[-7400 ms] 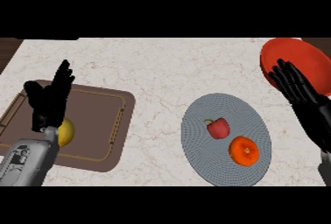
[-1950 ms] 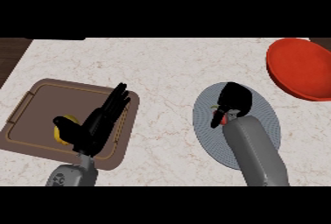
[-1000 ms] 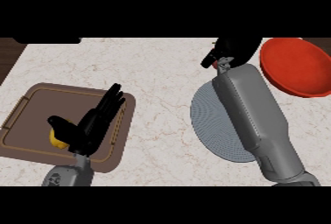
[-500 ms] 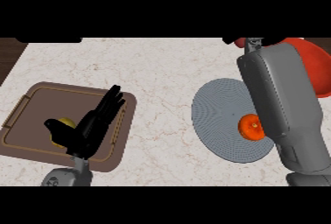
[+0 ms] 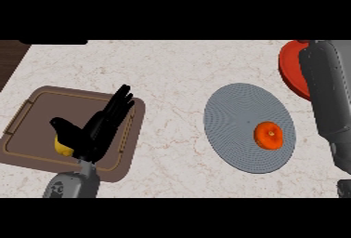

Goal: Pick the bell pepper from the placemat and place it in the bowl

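Note:
The grey round placemat (image 5: 237, 111) lies right of centre and carries only an orange fruit (image 5: 269, 134). No bell pepper shows anywhere in the view. The red bowl (image 5: 292, 69) sits at the top right, mostly covered by my right forearm (image 5: 328, 97), which runs up the right edge. The right hand itself is past the picture's top edge, so what it holds is hidden. My left hand (image 5: 96, 131) rests open, fingers up, over the brown tray (image 5: 41, 111) at the left.
A yellow fruit (image 5: 61, 145) lies on the brown tray, partly behind the left hand's thumb. The counter's marble top (image 5: 171, 74) spreads between tray and placemat. A dark strip marks the counter's far left edge.
The right arm has swung farther right and up over the red bowl, and its hand has left the view. The bell pepper is gone from the placemat. The left hand has shifted slightly.

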You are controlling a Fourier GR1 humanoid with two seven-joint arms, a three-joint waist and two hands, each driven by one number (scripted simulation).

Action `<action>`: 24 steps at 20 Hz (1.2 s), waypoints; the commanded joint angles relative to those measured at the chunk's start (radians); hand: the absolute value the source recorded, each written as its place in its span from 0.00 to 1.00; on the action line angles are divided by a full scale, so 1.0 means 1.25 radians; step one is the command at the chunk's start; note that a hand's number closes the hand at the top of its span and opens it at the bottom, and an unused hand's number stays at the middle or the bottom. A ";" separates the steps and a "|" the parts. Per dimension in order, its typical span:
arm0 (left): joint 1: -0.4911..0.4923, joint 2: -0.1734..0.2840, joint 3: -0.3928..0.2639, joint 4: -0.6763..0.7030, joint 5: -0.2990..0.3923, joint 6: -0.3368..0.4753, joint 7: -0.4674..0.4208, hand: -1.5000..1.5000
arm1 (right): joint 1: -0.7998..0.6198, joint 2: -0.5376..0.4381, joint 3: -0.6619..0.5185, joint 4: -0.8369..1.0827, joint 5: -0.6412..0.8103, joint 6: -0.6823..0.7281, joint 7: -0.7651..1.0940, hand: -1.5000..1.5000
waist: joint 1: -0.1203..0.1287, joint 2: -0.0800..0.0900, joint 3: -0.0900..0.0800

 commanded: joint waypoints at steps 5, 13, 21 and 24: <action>0.024 -0.022 -0.043 0.012 -0.022 0.009 -0.059 0.50 | 0.000 -0.136 -0.088 0.240 -0.035 -0.177 -0.173 1.00 | 0.013 0.007 0.000; -0.017 -0.011 -0.022 0.001 -0.011 -0.004 -0.016 0.50 | 0.012 -0.224 -0.117 0.470 -0.009 -0.295 -0.262 1.00 | 0.038 0.018 0.002; -0.032 -0.006 -0.012 0.022 0.001 -0.021 -0.023 0.50 | 0.008 -0.269 -0.226 0.570 -0.098 -0.269 -0.235 0.00 | 0.051 0.027 0.005; -0.014 0.021 0.001 0.015 0.024 -0.056 -0.028 0.50 | 0.043 -0.232 -0.258 0.566 -0.140 -0.344 -0.325 0.00 | 0.056 0.028 0.006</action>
